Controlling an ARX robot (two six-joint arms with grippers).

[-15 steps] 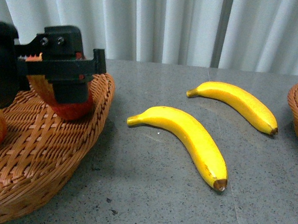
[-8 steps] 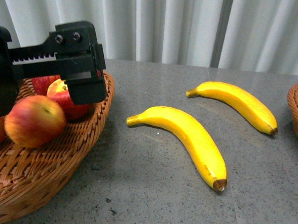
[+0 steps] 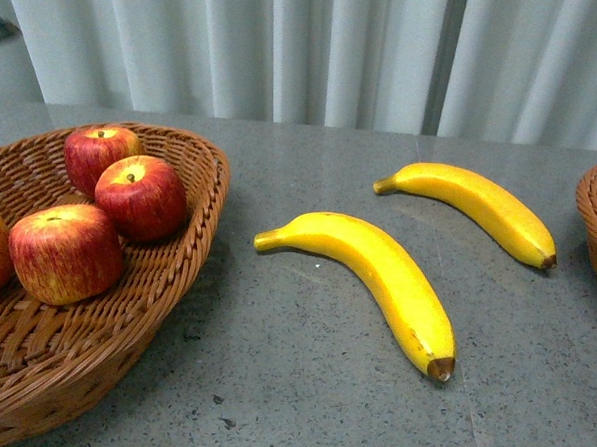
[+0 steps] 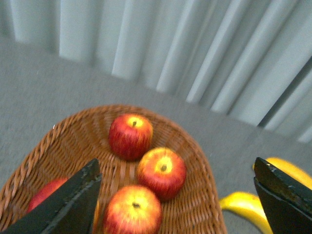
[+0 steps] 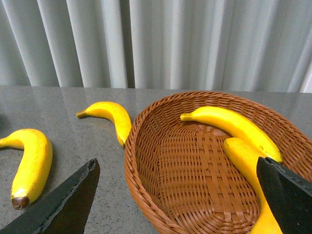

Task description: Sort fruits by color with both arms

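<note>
Our left gripper [image 4: 175, 163] has dropped its apple [image 3: 65, 253] and pulled away, jaws apart and empty like the right gripper [image 5: 175, 163], so four apples [image 3: 142, 195] lie in the left basket [image 3: 212, 194] and two bananas [image 3: 376, 268] wait on the table [image 3: 300, 384].

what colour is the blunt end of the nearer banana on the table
Brown tip on the long curved yellow banana; best in the front view.
</note>
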